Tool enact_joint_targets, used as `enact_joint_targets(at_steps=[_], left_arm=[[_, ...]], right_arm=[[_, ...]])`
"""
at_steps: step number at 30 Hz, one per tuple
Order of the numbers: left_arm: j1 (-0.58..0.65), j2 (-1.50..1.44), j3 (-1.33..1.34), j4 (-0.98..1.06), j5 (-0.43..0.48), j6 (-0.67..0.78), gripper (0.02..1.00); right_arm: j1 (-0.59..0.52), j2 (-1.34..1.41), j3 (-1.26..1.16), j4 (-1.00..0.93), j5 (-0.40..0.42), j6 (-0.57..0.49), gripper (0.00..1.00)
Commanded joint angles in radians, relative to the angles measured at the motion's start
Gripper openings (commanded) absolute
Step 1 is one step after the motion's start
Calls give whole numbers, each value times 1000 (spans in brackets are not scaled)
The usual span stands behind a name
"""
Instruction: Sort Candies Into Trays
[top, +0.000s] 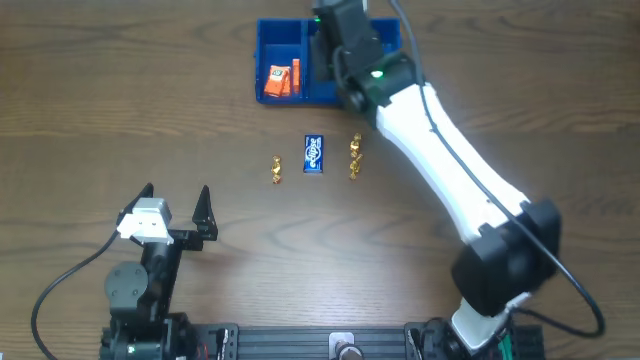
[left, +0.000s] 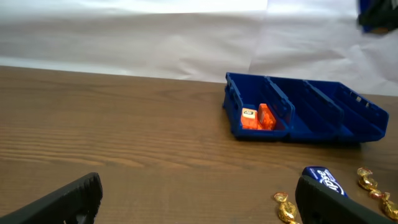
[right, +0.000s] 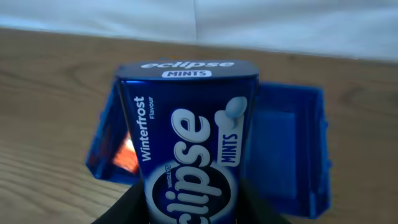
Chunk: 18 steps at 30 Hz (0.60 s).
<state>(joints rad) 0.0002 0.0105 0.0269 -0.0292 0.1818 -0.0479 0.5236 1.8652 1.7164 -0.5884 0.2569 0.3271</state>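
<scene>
Right gripper (top: 338, 42), pinching the blue mint tin (right: 186, 130) above the blue tray (right: 292, 143), might drop it among the orange candies (top: 281, 80) if released off-centre.

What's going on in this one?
The right hand holds a mint tin over the blue tray, where one end compartment has orange candies in it. The left hand sits open near its base, holding nothing. A second tin and gold candies lie on the table, not yet sorted.
</scene>
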Motion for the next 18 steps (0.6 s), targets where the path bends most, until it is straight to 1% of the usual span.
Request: enact_joint_targets(at_steps=[1,5,13,14,15,17,18], left_arm=[[7,-7,-22,-30,21,0,998],[7,-7,-22,-30,21,0,998],[7,-7,-22,-30,21,0,996],[7,-7,-22,-30,21,0,998],[7,-7,-22,-30,21,0,998],[7,-7,-22,-30,21,0,998],[7,-7,-22,-29,21,0,998]], right_arm=[[-5,133,7,102,49,42,202],[-22,206,7,124,49,71,202],[-33,230,7,134,49,71,211],[-33,230,7,135,48,71,292],[-33,230,7,140,49,71,700],[-31,230,7,142,48,70,901],[-27,230,7,142,49,70,974]])
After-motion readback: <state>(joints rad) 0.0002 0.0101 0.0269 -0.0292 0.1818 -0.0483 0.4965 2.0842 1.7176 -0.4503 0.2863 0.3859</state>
